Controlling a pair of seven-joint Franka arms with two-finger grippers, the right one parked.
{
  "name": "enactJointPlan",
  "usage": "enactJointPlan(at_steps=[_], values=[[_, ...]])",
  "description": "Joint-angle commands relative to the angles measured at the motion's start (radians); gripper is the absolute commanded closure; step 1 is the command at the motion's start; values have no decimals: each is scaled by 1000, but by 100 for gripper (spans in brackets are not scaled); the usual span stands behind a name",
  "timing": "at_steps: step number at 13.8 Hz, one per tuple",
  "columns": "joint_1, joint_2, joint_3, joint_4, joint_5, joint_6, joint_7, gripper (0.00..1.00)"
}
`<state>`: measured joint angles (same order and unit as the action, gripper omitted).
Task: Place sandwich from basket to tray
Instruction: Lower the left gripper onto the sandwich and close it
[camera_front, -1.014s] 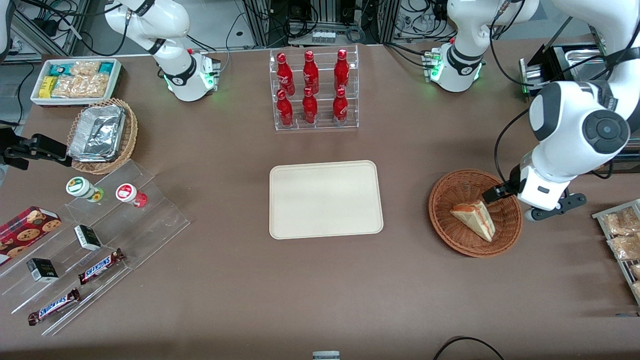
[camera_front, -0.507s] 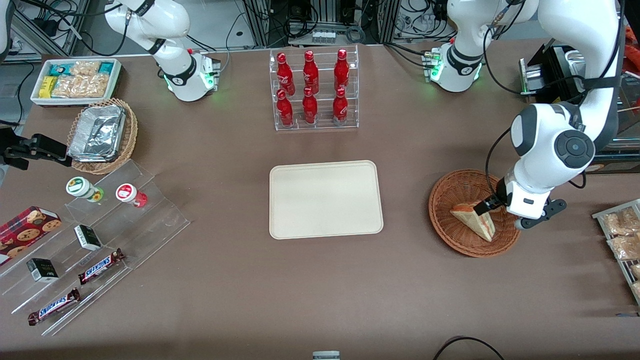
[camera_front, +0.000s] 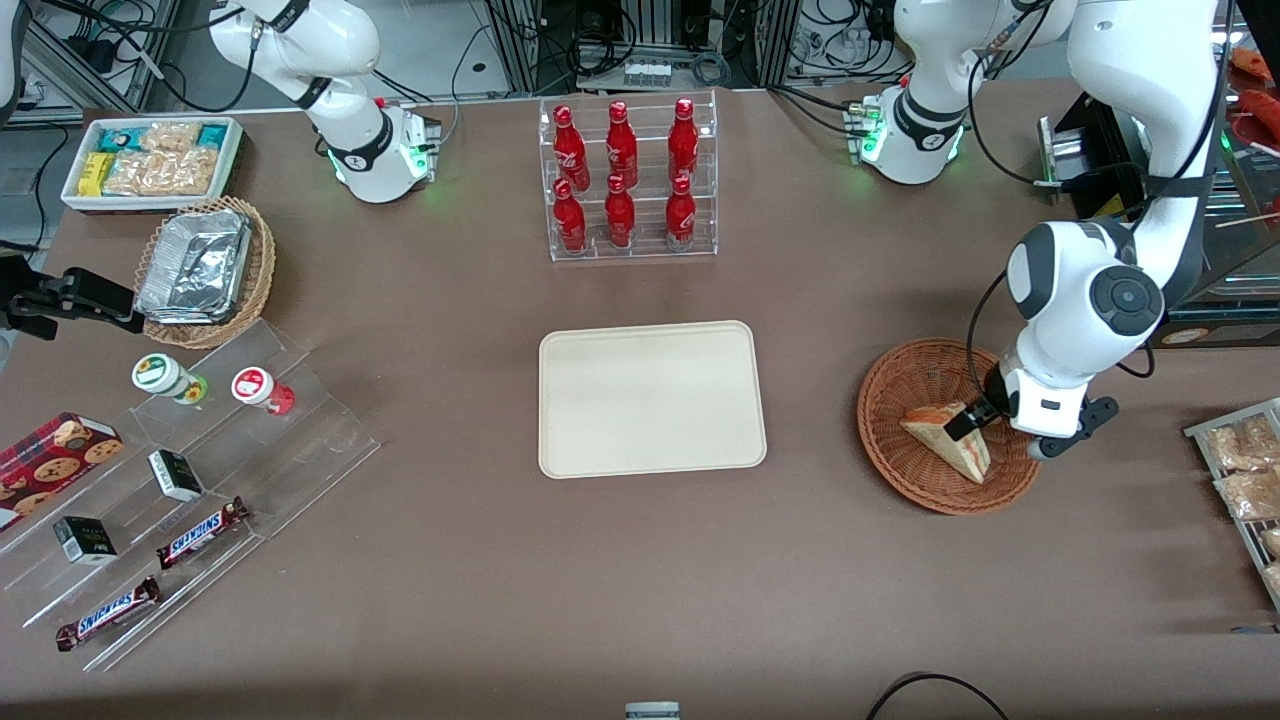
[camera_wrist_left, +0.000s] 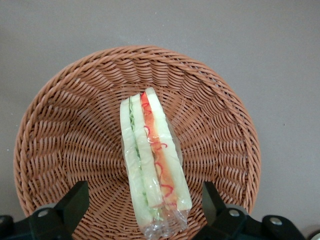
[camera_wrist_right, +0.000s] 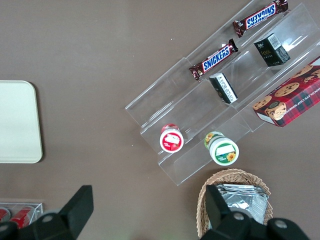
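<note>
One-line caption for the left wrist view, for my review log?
Open gripper poised over the wrapped sandwich lying in the wicker basket, jaws straddling it.

The gripper (camera_front: 968, 420) hangs above the basket (camera_front: 915, 380), over the sandwich (camera_front: 940, 432) lying in it, while the tray (camera_front: 651, 398) sits well apart toward the parked arm's end.

sandwich: clear-wrapped triangular wedge of pale bread (camera_front: 948, 438) (camera_wrist_left: 152, 167), red, orange and green layers showing, lying in the basket.
basket: round reddish-brown woven wicker bowl (camera_front: 900, 380) (camera_wrist_left: 65, 130), at 3 o'clock of the tray.
tray: flat cream rectangular plastic tray (camera_front: 650, 398), mid-surface.
hand: the hand (camera_front: 968, 418) (camera_wrist_left: 145, 212) hangs over the sandwich, fingers spread either side.
</note>
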<state>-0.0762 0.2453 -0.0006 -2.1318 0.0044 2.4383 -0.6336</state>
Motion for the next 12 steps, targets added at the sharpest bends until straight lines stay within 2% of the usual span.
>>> enactJointPlan(at_steps=[1,12], values=[[-8,-3,-4,-6,-11,14,-37,0],[-17,45,-5,-37,-11,71,-41,0]])
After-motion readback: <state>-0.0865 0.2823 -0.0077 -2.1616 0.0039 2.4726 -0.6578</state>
